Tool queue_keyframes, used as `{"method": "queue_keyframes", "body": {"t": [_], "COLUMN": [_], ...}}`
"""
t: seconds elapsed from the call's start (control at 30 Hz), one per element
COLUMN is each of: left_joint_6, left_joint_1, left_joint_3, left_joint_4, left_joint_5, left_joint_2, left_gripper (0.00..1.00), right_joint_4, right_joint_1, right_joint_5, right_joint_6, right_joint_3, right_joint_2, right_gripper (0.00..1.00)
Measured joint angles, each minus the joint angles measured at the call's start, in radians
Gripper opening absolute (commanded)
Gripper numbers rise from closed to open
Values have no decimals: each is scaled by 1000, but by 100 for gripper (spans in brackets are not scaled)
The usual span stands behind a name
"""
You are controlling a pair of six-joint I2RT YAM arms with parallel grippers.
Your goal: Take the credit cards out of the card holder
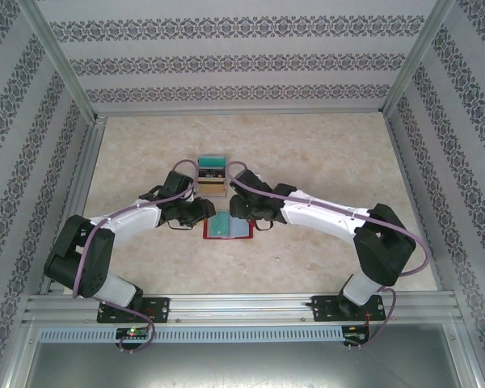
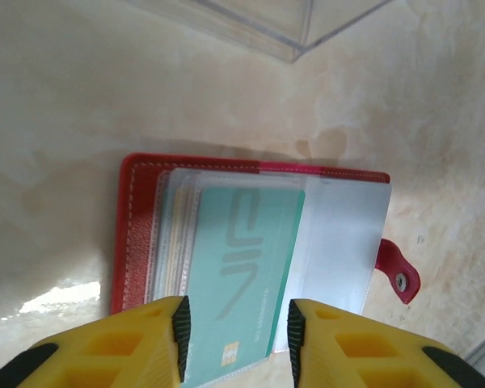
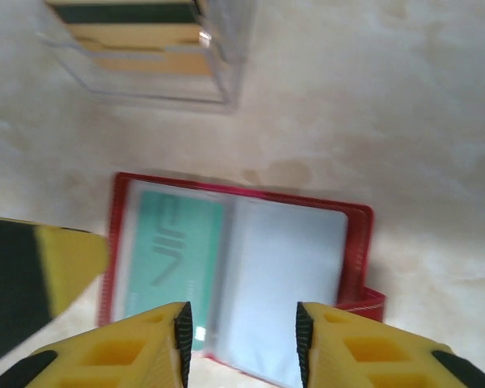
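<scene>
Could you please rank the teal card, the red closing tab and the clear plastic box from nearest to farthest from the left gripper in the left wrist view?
1. Teal card: straight ahead of the left gripper, between its fingers.
2. Red closing tab: off to the right, on the edge of the card holder.
3. Clear plastic box: farthest, at the top of the view.

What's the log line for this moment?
card holder: open, lying flat | teal card: inside holder | left claw: open above card | right claw: open above holder
</scene>
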Motion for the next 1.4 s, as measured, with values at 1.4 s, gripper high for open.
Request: {"method": "queue_keyframes", "body": {"t": [1.4], "left_joint_6": [1], "left_joint_1": [5], "left_joint_3": [6], "left_joint_4": [20], "left_joint_5": [78], "left_joint_2": [126], "left_gripper": [17], "right_joint_4": [301], "right_joint_1": [-87], "right_joint_5": [-354], "right_joint_6": [108], "right_joint_3": [-116], "right_joint_2": [210], "right_gripper": [21]}}
